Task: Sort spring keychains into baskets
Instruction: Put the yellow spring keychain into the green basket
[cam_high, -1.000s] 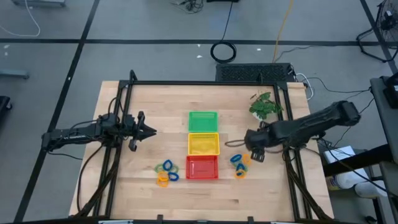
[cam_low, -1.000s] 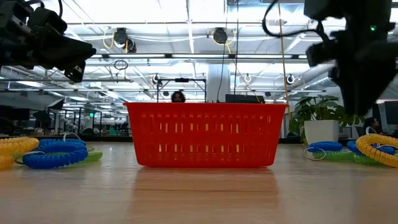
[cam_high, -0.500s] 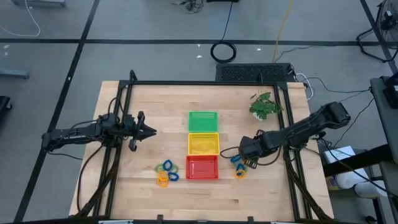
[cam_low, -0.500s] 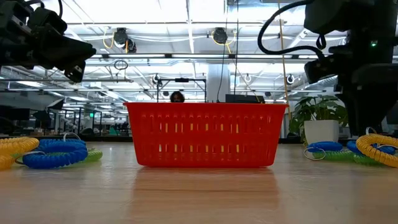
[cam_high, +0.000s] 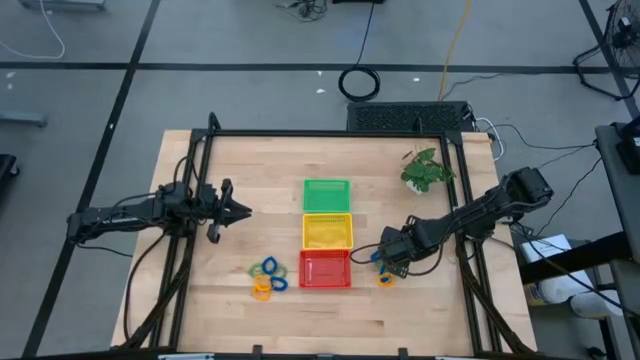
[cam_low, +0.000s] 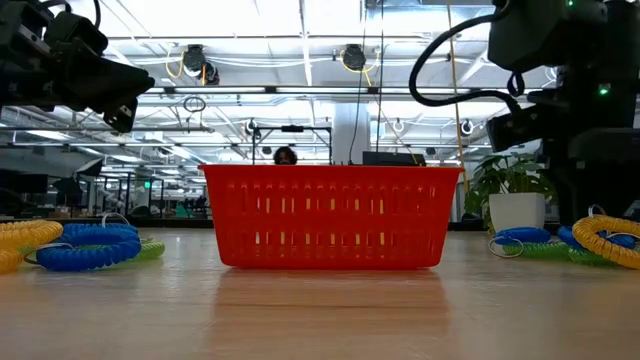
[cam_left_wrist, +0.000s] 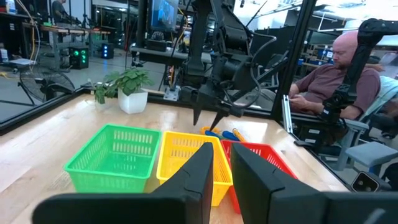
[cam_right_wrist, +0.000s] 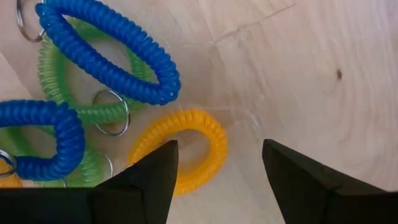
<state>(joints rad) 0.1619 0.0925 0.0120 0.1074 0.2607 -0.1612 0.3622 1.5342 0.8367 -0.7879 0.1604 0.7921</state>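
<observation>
- Right gripper (cam_right_wrist: 214, 168) was spread wide just above a yellow keychain (cam_right_wrist: 186, 149), holding nothing.
- Left gripper (cam_high: 240, 210) hovered left of the baskets (cam_high: 326, 233), fingers narrow, empty.

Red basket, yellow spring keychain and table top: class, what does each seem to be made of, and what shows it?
Red basket: likely moulded plastic, uniform colour, slotted mesh walls. Yellow spring keychain: probably soft plastic coil, ribbed and slightly glossy. Table top: looks like wood, pale with grain lines and plank seams.
</observation>
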